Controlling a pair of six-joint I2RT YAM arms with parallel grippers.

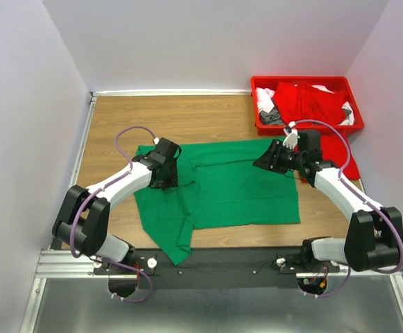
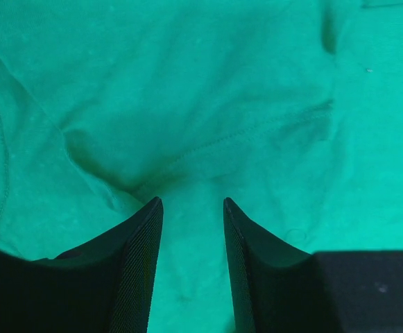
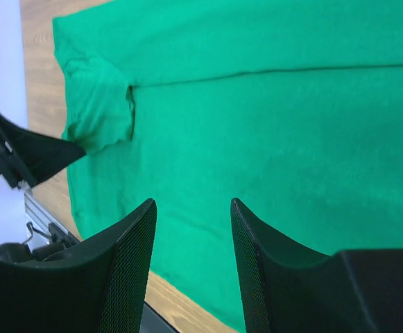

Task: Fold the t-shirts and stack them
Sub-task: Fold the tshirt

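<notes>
A red plastic bin sits at the far right corner of the wood-grain desk, close to the pale walls, while an aluminium rail runs along the desk's near edge.

Robotics lab test cell. Plain white panel walls box in wood-grain surface; slotted aluminium rail along near edge; left black-and-white robot arm and right black-and-white robot arm mounted there, looped purple cables.
</notes>
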